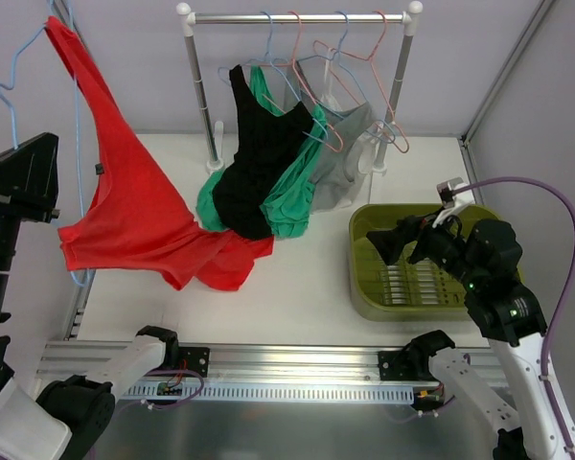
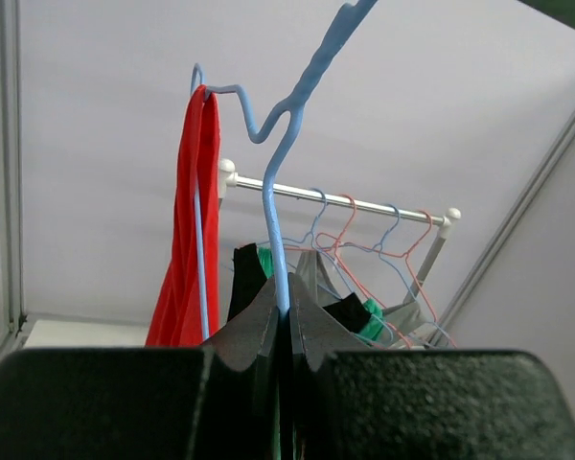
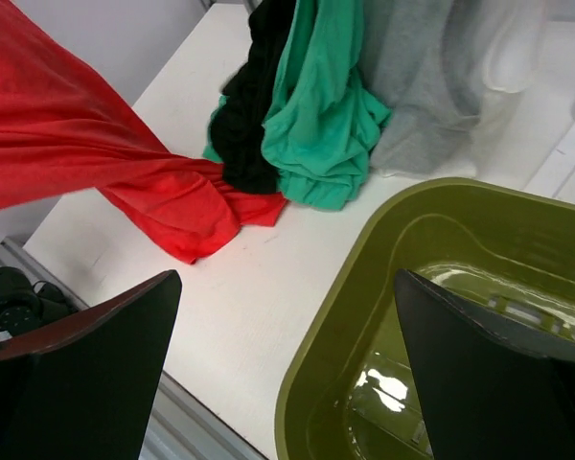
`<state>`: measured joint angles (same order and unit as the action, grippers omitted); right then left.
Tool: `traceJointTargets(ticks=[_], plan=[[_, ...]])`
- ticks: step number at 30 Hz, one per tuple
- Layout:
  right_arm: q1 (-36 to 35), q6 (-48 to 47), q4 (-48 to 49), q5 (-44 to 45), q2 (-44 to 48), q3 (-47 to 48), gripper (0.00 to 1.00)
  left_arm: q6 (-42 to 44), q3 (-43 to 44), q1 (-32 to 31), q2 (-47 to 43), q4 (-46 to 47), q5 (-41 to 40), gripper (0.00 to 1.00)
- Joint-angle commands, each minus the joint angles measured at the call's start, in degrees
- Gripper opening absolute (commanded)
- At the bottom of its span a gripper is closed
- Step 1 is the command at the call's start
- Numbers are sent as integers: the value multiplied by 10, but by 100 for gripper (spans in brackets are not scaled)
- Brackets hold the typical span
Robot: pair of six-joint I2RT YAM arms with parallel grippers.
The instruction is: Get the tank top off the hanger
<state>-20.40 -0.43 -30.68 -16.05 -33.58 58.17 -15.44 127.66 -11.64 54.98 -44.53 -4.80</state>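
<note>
Left wrist view says it all — the left tool point(image 2: 286, 331) is clenched on the wire of the blue hanger point(image 2: 324, 57), holding it up high. The red tank top point(image 1: 139, 216) hangs off one shoulder of it, hem trailing onto the tabletop point(image 1: 307, 287). The right tool point(image 3: 287, 383) is wide open with nothing in it, hovering over the green bin point(image 3: 331, 364) (well apart from the red cloth). I'd grab the fabric low near the hem and pull it sideways off the hanger's end — looks like only one strap is hooked, but it's hard to be sure.
</note>
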Motion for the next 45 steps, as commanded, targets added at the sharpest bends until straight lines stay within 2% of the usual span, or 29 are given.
traceJointTargets(ticks=[1, 4, 5, 6, 8, 9, 13, 16, 19, 25, 28, 29, 31, 32, 35, 40, 41, 45], plan=[[-2, 22, 61, -50, -32, 30, 99, 6, 40, -2, -9, 19, -2, 0], [-2, 54, 123, -132, -63, 24, 100, -24, 19, -2, -25, 15, 85, 0], [-3, 85, 175, -190, -72, 18, 99, -34, 3, -2, -29, 14, 120, 0], [-3, 105, 208, -223, -95, 14, 99, -47, -15, -2, -38, 15, 202, 0], [-22, 146, 294, -282, -121, 9, 99, -83, -85, -1, -43, 16, 285, 0], [-34, 169, 313, -289, -134, 12, 99, -101, -110, -1, -45, 18, 351, 0], [-114, 146, 333, -255, -222, 57, 99, -119, -257, -1, -63, 30, 419, 0], [-196, 123, 346, -182, -288, 92, 98, -129, -335, -1, -99, 45, 435, 0], [-234, 122, 384, -104, -367, 132, 93, -146, -382, -1, -124, 56, 457, 0], [-271, 100, 399, -8, -485, 229, 77, -165, -424, -1, -146, 59, 465, 0], [-273, 97, 399, -1, -520, 247, 68, -169, -431, -1, -157, 59, 465, 0], [-273, 97, 399, -2, -533, 250, 56, -169, -432, -1, -158, 59, 468, 0], [-278, 96, 399, -6, -541, 255, 41, -169, -434, -1, -160, 59, 469, 0], [-278, 95, 400, -6, -543, 255, 27, -168, -433, -1, -160, 59, 468, 0], [-278, 92, 399, 1, -540, 251, 4, -159, -433, -1, -158, 59, 460, 0], [-264, 64, 364, 24, -509, 244, 4, -140, -448, -1, -153, 57, 445, 0], [-257, 64, 357, 25, -508, 246, 0, -137, -452, -1, -146, 57, 450, 0], [-201, 93, 337, 20, -518, 258, 0, -128, -458, -1, -130, 57, 498, 0]])
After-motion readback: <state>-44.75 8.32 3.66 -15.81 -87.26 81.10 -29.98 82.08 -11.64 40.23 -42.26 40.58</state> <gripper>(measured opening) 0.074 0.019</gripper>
